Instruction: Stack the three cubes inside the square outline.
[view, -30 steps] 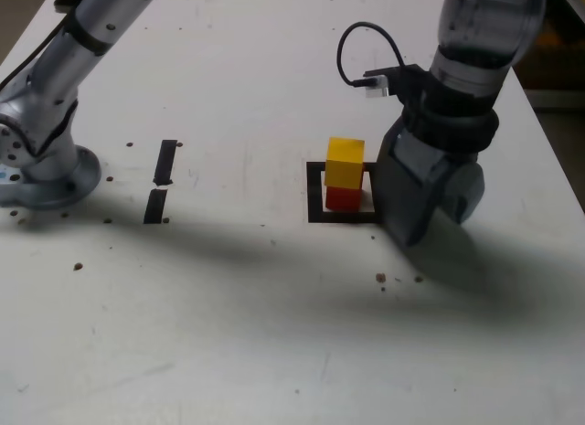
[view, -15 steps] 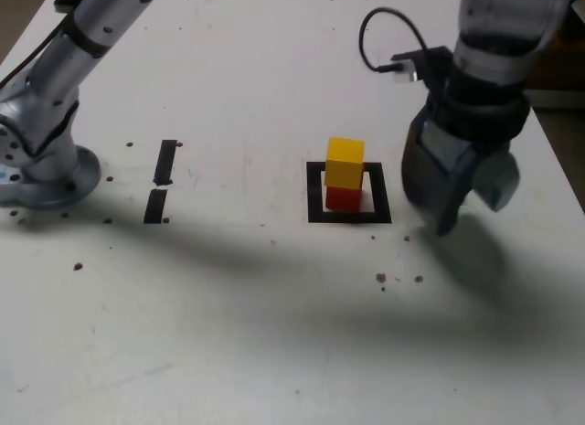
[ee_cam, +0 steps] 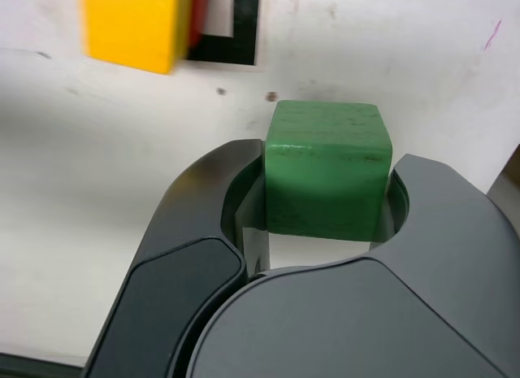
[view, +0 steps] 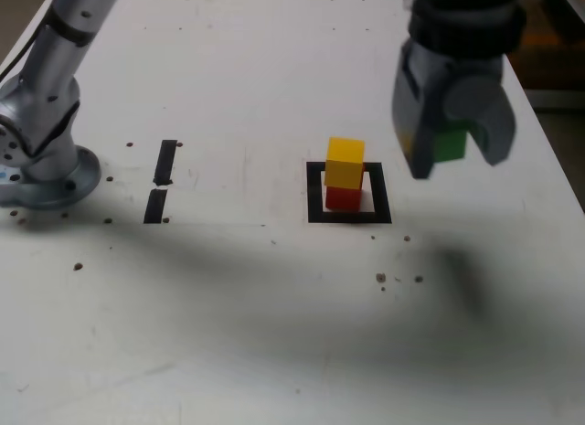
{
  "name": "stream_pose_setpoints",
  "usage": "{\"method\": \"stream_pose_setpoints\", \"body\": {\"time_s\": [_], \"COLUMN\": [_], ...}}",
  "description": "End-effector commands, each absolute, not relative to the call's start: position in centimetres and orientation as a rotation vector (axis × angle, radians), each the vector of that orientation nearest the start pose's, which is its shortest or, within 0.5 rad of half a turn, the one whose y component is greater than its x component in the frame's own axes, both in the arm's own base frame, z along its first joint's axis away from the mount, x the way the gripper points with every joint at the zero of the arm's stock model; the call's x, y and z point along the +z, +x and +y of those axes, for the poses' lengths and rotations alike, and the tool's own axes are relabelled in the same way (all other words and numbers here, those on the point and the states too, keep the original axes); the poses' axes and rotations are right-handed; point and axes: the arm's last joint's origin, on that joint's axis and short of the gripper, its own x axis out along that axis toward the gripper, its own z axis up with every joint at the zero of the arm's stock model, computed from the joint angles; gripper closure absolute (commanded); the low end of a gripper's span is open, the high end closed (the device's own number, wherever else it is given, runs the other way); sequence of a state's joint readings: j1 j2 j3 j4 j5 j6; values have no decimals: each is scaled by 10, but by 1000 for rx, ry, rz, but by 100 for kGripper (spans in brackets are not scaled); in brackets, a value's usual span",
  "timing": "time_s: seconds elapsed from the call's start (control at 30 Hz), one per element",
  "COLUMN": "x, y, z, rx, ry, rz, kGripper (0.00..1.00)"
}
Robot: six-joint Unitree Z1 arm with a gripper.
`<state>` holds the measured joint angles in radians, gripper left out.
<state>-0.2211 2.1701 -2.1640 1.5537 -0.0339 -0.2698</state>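
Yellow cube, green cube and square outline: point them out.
Yellow cube (view: 345, 174): exterior view, its front face.
Green cube (ee_cam: 327, 187): wrist view, its side face.
Square outline (view: 349, 217): exterior view, its near edge.

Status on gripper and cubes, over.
Gripper shut on green cube, raised. Yellow cube on red cube, inside square outline. No obstruction seen.

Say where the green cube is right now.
The green cube is between the gripper's jaws, held toward the exterior view's right of the yellow cube.
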Motion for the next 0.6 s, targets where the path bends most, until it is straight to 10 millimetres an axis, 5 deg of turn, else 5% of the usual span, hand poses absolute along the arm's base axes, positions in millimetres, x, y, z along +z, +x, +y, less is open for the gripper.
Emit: {"method": "stream_pose_setpoints", "body": {"time_s": [0.0, 0.27, 0.57], "x": [346, 359, 337], "y": [389, 335, 307], "z": [-88, -74, -70], "rx": [-25, -150, -240], "ry": [-26, 68, 80], "rz": [1554, 1607, 1700], "kGripper": [92, 92, 92]}}
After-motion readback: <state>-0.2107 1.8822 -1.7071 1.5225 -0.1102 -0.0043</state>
